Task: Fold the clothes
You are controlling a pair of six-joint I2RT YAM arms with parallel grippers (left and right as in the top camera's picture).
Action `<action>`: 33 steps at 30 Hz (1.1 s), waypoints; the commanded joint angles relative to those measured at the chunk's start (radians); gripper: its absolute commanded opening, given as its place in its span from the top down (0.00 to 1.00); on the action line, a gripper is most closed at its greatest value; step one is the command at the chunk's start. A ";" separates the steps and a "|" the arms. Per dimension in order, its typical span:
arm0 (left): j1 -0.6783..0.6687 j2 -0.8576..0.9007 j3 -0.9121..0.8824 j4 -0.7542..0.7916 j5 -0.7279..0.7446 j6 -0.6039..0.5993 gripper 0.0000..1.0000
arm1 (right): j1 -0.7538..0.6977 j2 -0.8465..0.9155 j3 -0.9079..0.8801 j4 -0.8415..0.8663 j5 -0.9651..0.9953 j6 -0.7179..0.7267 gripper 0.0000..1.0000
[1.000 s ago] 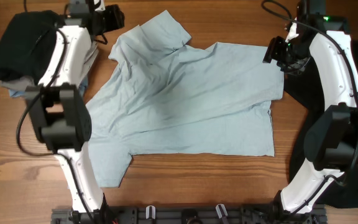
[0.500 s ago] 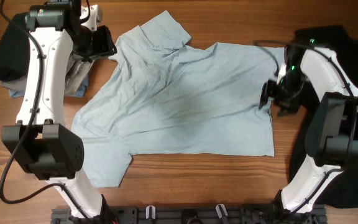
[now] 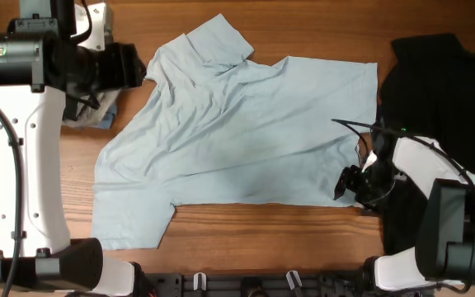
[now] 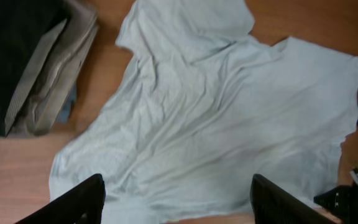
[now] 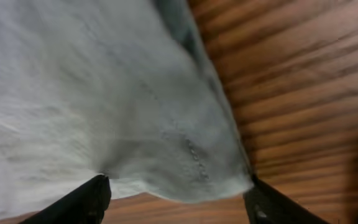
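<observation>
The pale light-blue T-shirt [image 3: 237, 132] of the clothes lies spread and wrinkled on the wooden table, its collar end at the left. My left gripper [image 3: 134, 68] hangs high by the shirt's collar end. In the left wrist view it [image 4: 179, 208] is open and empty, with the whole T-shirt [image 4: 216, 118] far below. My right gripper [image 3: 349, 183] is low at the shirt's near right hem corner. In the right wrist view it [image 5: 179, 202] is open, and the hem corner [image 5: 191, 155] lies between its fingers without being pinched.
A large black shirt [image 3: 435, 99] lies on the table right of the T-shirt, beside my right arm. A stack of folded black, grey and blue pieces [image 4: 36, 62] sits at the left. Bare wood [image 3: 254, 235] runs along the front edge.
My right gripper has moved down the shirt's right edge to the near hem corner and opened wider. My left arm has risen and pulled back to the left. The shirt lies unchanged.
</observation>
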 commanded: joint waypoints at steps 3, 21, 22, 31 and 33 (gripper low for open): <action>0.053 0.003 0.003 -0.089 -0.046 0.008 0.29 | 0.000 0.002 -0.035 0.088 -0.014 0.141 0.54; 0.255 0.003 -0.216 -0.182 -0.051 -0.102 0.32 | -0.161 -0.398 0.294 -0.284 0.195 0.161 0.96; 0.255 0.003 -0.256 -0.171 -0.045 -0.102 0.32 | -0.177 -0.434 0.294 -0.290 0.195 0.143 0.96; 0.248 0.003 -0.623 -0.035 0.107 -0.109 0.34 | -0.183 -0.457 0.293 -0.254 0.134 0.083 0.96; 0.233 0.003 -0.692 -0.003 0.106 -0.110 0.41 | -0.183 -0.447 0.293 -0.216 0.110 0.067 0.96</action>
